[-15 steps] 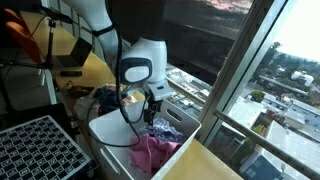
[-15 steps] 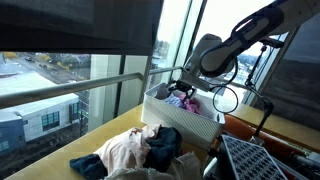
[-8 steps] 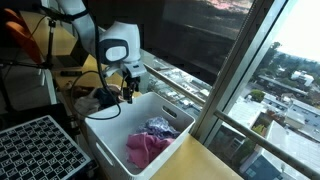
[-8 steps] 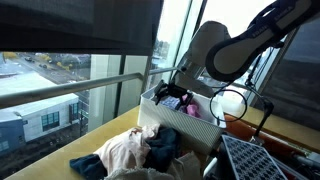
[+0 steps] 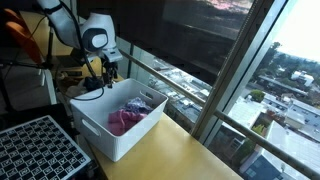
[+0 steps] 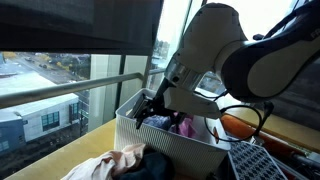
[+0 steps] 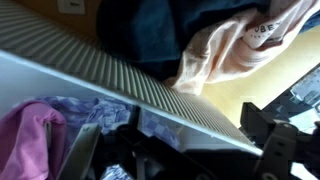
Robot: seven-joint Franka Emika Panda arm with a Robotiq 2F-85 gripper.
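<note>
1. Starting at the left of the wrist view, a pink garment [image 7: 28,140] is seen lying inside the white ribbed bin [image 7: 110,75]. A purple patterned cloth [image 7: 88,112] touches it on its right.
2. The bin's wall is seen crossing that view on a slant, from upper left to lower right, and the claw [image 7: 175,160] is held just above it.
3. The claw's fingers [image 7: 82,152] are shown well apart, with the wall passing between them. Nothing is gripped.
4. Beyond the wall, a dark blue garment [image 7: 150,25] and, to its right, a peach garment [image 7: 235,45] with printed lettering are found on the yellow tabletop [image 7: 250,100], just beside the bin.
5. At the right edge, part of the window can be made out.
6. In both exterior views the bin is seen standing upright on the tabletop, near the window railing [image 6: 60,92].
7. In an exterior view the claw is placed at the bin's rim, on the side where the loose garments are piled outside it.
</note>
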